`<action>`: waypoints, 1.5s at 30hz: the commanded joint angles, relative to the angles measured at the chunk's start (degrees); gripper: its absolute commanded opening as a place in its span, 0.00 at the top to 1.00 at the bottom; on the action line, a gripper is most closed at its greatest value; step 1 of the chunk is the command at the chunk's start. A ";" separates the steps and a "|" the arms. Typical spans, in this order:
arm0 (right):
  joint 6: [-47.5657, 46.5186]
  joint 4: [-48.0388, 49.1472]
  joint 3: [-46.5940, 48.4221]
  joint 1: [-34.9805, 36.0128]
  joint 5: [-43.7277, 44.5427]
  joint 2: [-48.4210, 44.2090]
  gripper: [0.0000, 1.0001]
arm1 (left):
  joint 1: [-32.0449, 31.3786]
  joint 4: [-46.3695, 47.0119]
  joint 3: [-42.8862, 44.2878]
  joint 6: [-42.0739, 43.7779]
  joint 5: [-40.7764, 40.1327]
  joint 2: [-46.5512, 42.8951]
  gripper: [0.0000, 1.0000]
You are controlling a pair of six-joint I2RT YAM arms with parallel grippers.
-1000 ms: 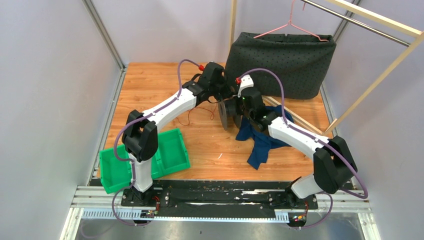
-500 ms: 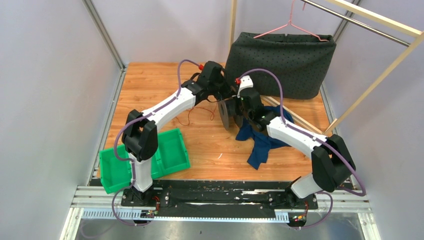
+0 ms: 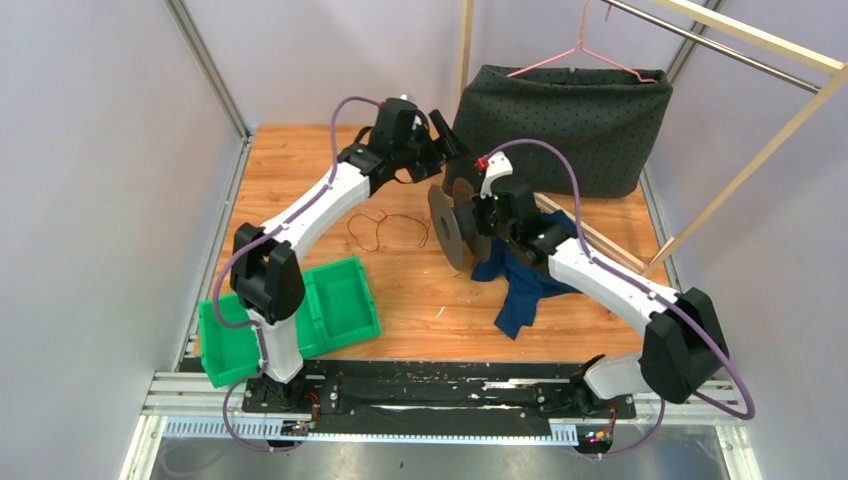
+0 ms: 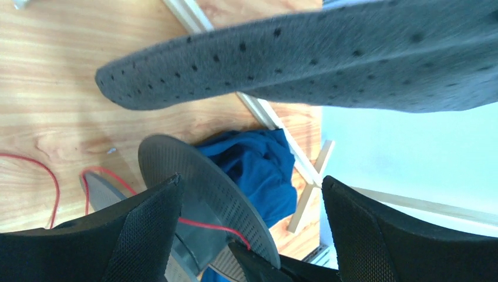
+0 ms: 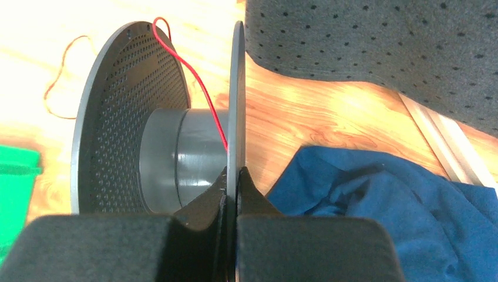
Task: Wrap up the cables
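A thin red cable (image 3: 374, 229) lies in loose loops on the wooden table. In the right wrist view the cable (image 5: 201, 83) rises over the rim of a dark grey spool (image 5: 170, 155) to its hub. My right gripper (image 5: 232, 174) is shut on the spool's thin right flange and holds the spool (image 3: 448, 226) on edge above the table. My left gripper (image 3: 444, 143) hangs open behind and above the spool. Its fingers (image 4: 144, 232) are spread wide with nothing between them. Below them the spool (image 4: 202, 179) and the cable (image 4: 207, 227) show.
A green bin (image 3: 300, 315) sits at the near left. A blue cloth (image 3: 520, 282) lies under the right arm. A grey dotted fabric bag (image 3: 560, 120) stands at the back with a pink hanger (image 3: 578, 48) above it. A wooden frame (image 3: 740, 170) stands at the right.
My left gripper has opened, let go beside the spool, and drawn back and up toward the rear. The right gripper has closed on the flange and tilted the spool slightly.
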 commanded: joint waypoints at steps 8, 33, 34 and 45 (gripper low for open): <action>-0.46 -11.48 10.31 -4.76 -17.87 -8.45 0.99 | 12.70 4.99 -9.50 10.67 9.95 -15.41 0.12; 6.42 -30.48 43.69 -8.70 -20.82 -9.26 0.99 | 14.93 11.06 -42.62 44.68 10.88 -31.36 0.17; 6.81 -30.50 43.69 -8.72 -20.23 -9.41 0.99 | 13.50 13.63 -43.90 44.20 12.40 -31.83 0.16; 9.17 -29.69 43.35 -8.94 -18.07 -10.73 0.99 | -3.12 47.24 -60.65 56.64 10.75 -33.91 0.12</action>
